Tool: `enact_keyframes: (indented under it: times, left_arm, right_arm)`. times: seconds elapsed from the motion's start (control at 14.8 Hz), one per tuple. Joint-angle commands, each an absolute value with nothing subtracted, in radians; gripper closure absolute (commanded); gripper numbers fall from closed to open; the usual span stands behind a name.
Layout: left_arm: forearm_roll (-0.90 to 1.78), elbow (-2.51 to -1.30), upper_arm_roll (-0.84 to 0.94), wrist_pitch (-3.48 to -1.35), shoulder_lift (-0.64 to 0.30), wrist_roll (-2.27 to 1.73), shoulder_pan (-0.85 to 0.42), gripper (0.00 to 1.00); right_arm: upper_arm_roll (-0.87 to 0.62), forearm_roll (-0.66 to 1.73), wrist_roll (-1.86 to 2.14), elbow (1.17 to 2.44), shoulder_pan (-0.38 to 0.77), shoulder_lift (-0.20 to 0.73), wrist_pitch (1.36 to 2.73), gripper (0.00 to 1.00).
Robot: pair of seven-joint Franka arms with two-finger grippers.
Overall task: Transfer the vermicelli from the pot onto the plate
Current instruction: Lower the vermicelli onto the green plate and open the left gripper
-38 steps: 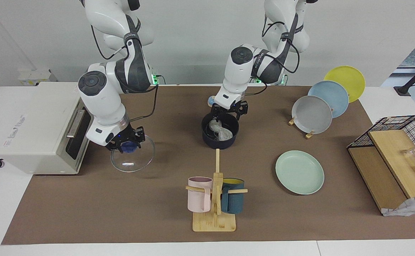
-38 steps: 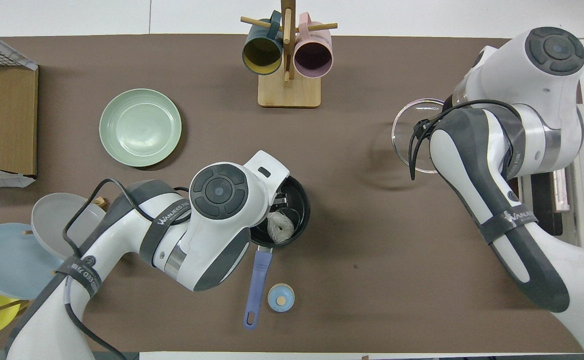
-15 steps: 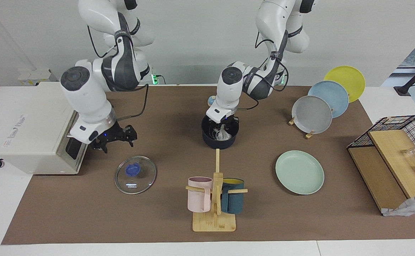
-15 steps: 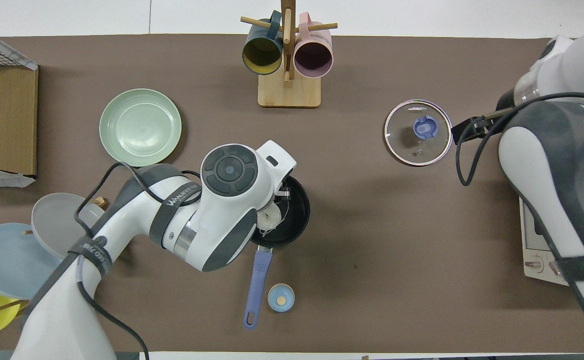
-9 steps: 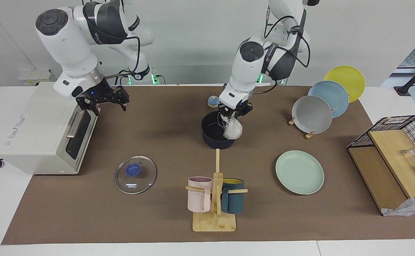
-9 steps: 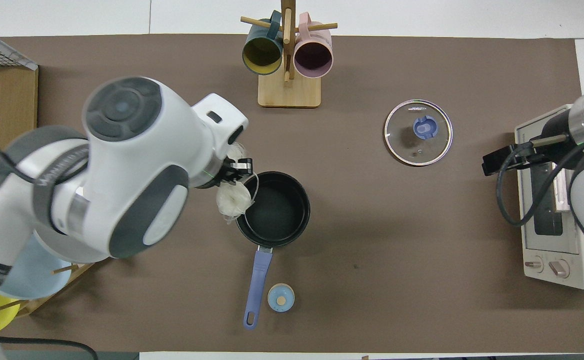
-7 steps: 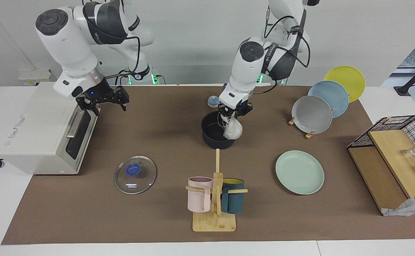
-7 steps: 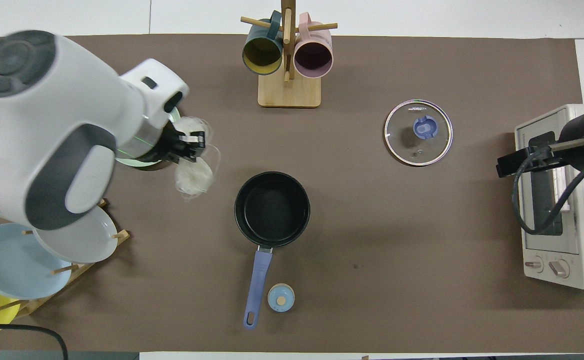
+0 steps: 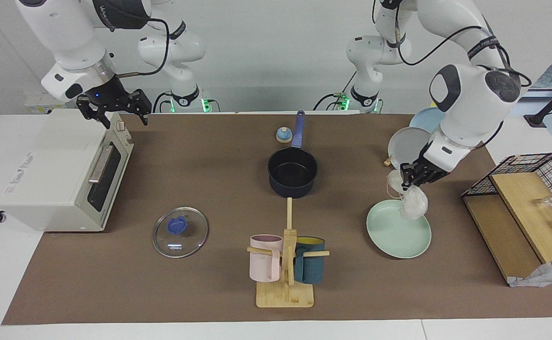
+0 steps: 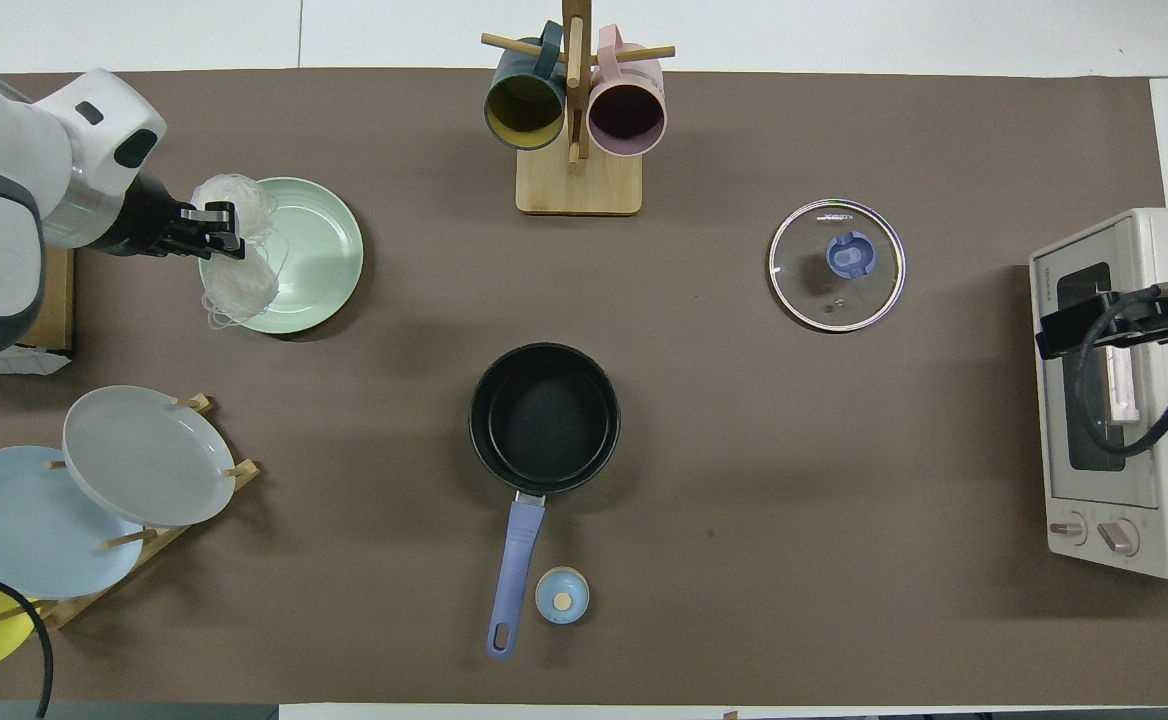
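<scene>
My left gripper (image 9: 409,182) (image 10: 222,230) is shut on the vermicelli (image 9: 413,202) (image 10: 236,278), a whitish translucent clump that hangs above the rim of the mint-green plate (image 9: 396,231) (image 10: 309,250). The navy pot (image 9: 292,174) (image 10: 544,418) stands empty in the middle of the table, its blue handle (image 10: 514,575) pointing toward the robots. My right gripper (image 9: 113,107) (image 10: 1079,320) is open and empty, up over the toaster oven.
A glass lid (image 9: 180,231) (image 10: 836,264) lies near the white toaster oven (image 9: 44,170) (image 10: 1124,390). A mug rack (image 9: 286,264) (image 10: 576,110) stands farther out than the pot. A plate rack (image 9: 420,141) (image 10: 94,480) and a wire basket (image 9: 526,189) stand at the left arm's end.
The left gripper lifted the vermicelli out of the pot and carried it over to the mint-green plate. The right gripper rose from the lid and drew back over the toaster oven.
</scene>
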State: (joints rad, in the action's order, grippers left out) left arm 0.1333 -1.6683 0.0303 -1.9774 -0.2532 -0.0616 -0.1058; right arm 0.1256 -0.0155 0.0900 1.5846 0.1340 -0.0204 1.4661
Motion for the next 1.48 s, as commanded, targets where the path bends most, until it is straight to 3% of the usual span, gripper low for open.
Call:
enact_keyframes:
  times: [0.0,0.34,0.81,0.94,1.08,1.28,1.41]
  left_arm:
    - [0.141,-1.687,0.040,-2.060,-0.307,-0.051,-0.100,1.00]
    - [0.140,-1.775,0.040,-2.174,-0.342,0.015,-0.088,1.00]
    - [0.140,-1.793,0.038,-2.229,-0.365,0.113,-0.080,1.00]
    - [0.138,-1.793,0.038,-2.230,-0.367,0.123,-0.074,0.96]
    - [0.138,-1.792,0.037,-2.226,-0.367,0.136,-0.071,0.01]
    - [0.138,-1.766,0.032,-2.172,-0.348,0.149,-0.066,0.00]
    - [0.138,-1.657,0.022,-2.015,-0.342,0.143,-0.057,0.00]
  right_arm:
    - [0.117,-0.026,0.077,1.545,0.100,0.006,1.448,0.00]
    - [0.117,-0.028,0.057,1.545,0.097,0.008,1.436,0.00]
    - [0.126,-0.031,0.058,1.525,0.078,0.011,1.428,0.00]
    - [0.126,-0.029,0.058,1.523,0.078,0.011,1.428,0.00]
    - [0.126,-0.032,0.058,1.525,0.081,0.009,1.421,0.00]
    - [0.126,-0.031,0.058,1.525,0.086,0.009,1.416,0.00]
    - [0.121,-0.029,0.058,1.523,0.087,0.009,1.416,0.00]
